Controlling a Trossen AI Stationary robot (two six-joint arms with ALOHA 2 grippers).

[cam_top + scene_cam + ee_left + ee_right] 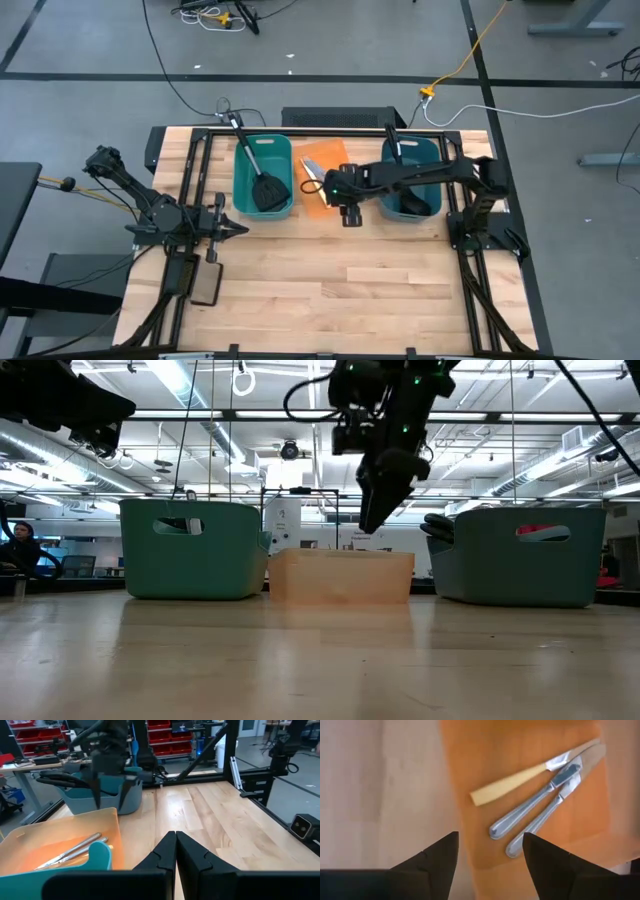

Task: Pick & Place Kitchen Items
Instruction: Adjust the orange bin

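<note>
The pale wooden worktop (330,270) stands on a grey floor (90,40) crossed by dark lines, with black, white and yellow cables (470,50) trailing over it. Beyond it, long ceiling strip lights (180,380) brighten an open workshop, where a person (22,550) sits at the far side and red storage shelves (35,732) line a wall.

Three bins in row at table's (330,290) far side: left bin (262,176) with spatula (268,190) inside, middle bin (322,182) with three knives (540,805) side by side, right bin (410,178); right gripper (350,212) above middle bin's near edge; left gripper (228,229) near left edge
</note>
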